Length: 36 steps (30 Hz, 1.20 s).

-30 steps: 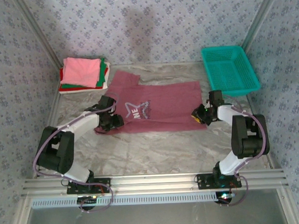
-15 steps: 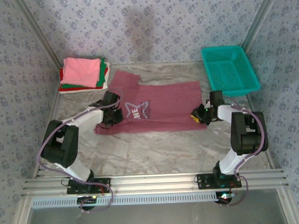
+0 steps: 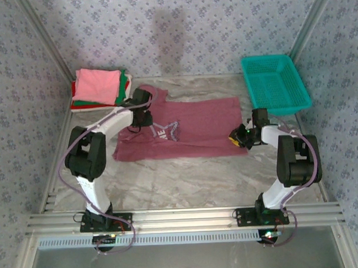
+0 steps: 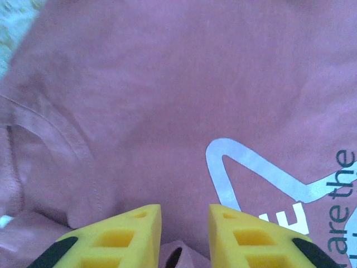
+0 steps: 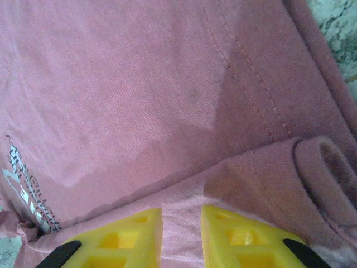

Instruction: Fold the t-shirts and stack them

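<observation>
On tabletop (image 3: 186, 175), maroon t-shirt (image 3: 196, 124) laid out mid-surface, left pincer (image 3: 144, 114) narrowly parted by star print, hold on cloth unclear, right pincer (image 3: 239, 136) parted over its right-hand edge, folded stack (image 3: 98, 87) far-left corner.

Left pincer (image 4: 184, 215) reaches far forward, jaws slightly parted; right pincer (image 5: 181, 216) is slightly open over the maroon t-shirt (image 5: 139, 100).

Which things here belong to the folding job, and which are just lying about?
Job: maroon cotton t-shirt with white star print; stack of folded pink, green, red and white t-shirts.
Lying about: teal plastic mesh basket.
</observation>
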Motion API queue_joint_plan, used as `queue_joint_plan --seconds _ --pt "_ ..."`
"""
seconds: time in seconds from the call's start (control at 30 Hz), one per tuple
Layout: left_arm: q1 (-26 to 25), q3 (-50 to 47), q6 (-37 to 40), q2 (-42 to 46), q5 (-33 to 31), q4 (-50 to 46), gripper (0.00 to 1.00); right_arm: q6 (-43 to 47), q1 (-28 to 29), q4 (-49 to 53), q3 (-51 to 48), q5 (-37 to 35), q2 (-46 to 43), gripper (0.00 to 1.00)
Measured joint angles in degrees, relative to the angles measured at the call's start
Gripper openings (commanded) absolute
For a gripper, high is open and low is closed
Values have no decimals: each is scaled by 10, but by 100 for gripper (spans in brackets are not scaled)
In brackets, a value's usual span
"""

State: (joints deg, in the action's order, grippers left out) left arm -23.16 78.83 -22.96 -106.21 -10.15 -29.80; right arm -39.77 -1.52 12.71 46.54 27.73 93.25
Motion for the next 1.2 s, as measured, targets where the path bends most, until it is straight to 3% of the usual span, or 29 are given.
queue_joint_plan --seconds 0.2,0.33,0.53,0.87,1.2 --pt "2 -79 -7 120 -19 24 54 9 -1 10 0 0 -11 27" --pt "30 -159 -22 186 -7 35 54 13 -2 12 0 0 -11 27" --pt "101 -210 -25 169 33 48 55 15 -2 12 0 2 -7 27" --pt "96 -171 24 66 75 84 56 15 3 13 0 2 -6 27" --pt "48 -131 56 14 78 98 12 15 3 15 0 2 -6 27"
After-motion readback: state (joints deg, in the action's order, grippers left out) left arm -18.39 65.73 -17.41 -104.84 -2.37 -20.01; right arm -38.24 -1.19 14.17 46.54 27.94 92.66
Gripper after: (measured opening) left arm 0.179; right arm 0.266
